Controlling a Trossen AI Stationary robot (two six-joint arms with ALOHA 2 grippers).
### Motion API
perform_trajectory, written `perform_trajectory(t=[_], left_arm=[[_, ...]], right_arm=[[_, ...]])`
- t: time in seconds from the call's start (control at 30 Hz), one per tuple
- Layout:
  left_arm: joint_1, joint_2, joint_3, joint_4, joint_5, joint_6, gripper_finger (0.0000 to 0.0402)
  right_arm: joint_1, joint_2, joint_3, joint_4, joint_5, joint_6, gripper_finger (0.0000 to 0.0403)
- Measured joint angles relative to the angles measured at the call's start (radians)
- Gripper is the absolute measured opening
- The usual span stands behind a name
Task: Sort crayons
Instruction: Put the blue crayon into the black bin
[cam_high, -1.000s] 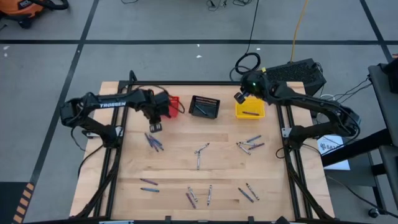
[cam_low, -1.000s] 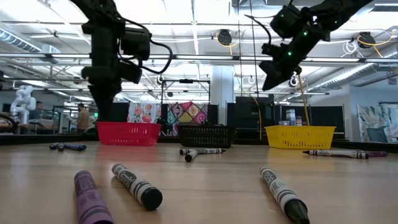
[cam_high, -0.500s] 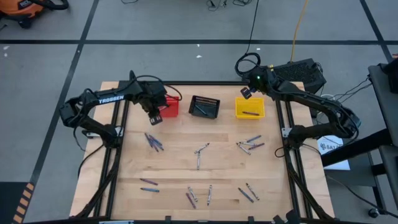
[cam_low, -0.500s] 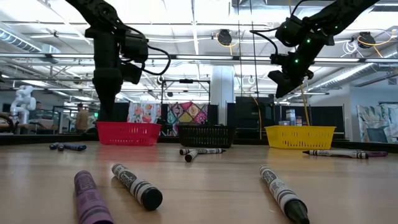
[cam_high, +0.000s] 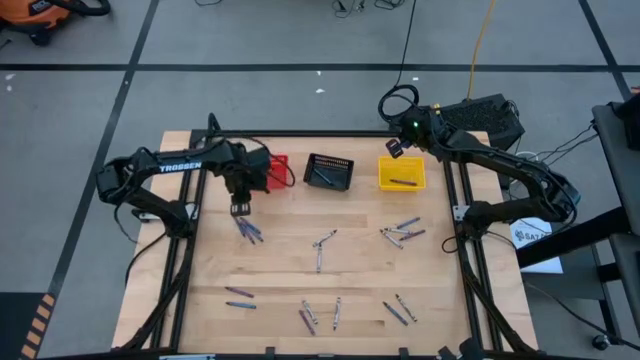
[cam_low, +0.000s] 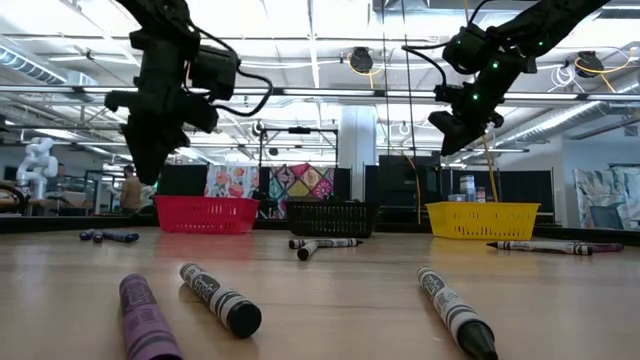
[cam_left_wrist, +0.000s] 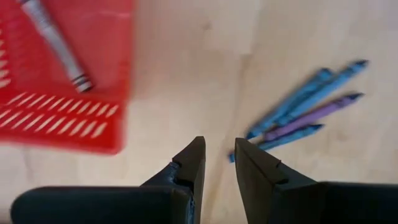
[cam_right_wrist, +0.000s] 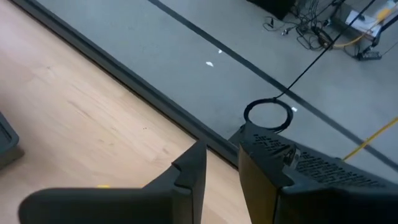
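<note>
Leftward off the red basket (cam_high: 277, 170) swung the left gripper (cam_high: 240, 206), jaws slightly apart, empty.

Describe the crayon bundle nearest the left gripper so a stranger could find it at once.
On the wooden table, find the red basket at the far left of the basket row. Just in front of it, below the left gripper, lies the bundle: several blue crayons and one purple, fanned from one end. It lies closer to the red basket than the other clusters.
</note>
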Motion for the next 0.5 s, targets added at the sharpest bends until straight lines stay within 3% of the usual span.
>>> perform_trajectory(t=[0.2, 0.5], left_arm=[[-0.114, 0.000, 0.000, 0.002, 0.037, -0.008, 0.0082], [-0.266, 0.000, -0.027, 0.051, 0.039, -0.104, 0.0082]], right_arm=[[0.002, 0.000, 0.000, -0.042, -0.031, 0.071, 0.0080], [0.003, 0.000, 0.000, -0.091, -0.239, 0.191, 0.0080]])
